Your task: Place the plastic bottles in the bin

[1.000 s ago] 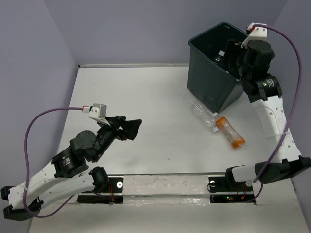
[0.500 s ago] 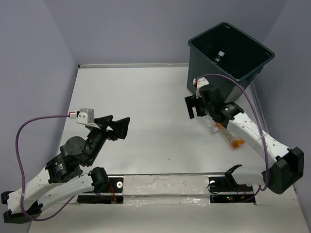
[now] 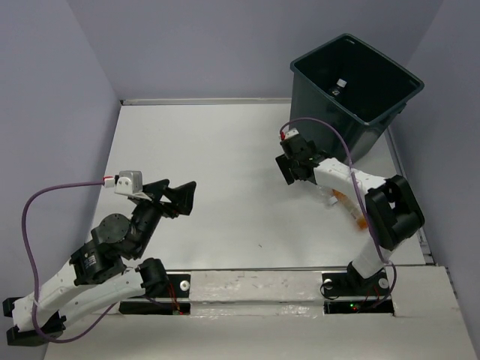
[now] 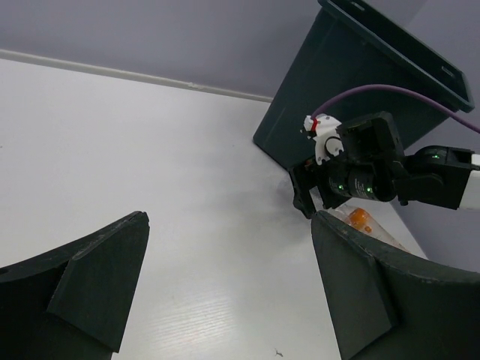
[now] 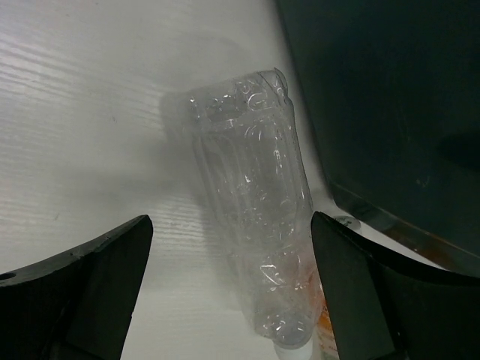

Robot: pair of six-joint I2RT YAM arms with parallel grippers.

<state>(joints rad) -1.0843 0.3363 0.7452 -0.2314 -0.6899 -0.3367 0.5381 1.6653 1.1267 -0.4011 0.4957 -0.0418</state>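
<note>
A clear crumpled plastic bottle (image 5: 255,225) lies on the white table next to the bin. My right gripper (image 5: 229,247) is open and low over it, one finger on each side, touching nothing. In the top view my right gripper (image 3: 287,171) and its arm cover most of that bottle. An orange-filled bottle (image 3: 360,219) lies just to the right of it, also in the left wrist view (image 4: 360,219). The dark grey-green bin (image 3: 352,75) stands at the far right, with small items inside. My left gripper (image 3: 176,196) is open and empty, raised over the left of the table.
The bin's dark wall (image 5: 390,112) rises close beside the clear bottle on its right. The table's back edge meets the purple wall (image 3: 202,100). The right arm's purple cable (image 3: 330,139) loops in front of the bin.
My right arm has swung from above the bin down to the table, and its open gripper now straddles the clear bottle. My left gripper has drifted slightly left.
</note>
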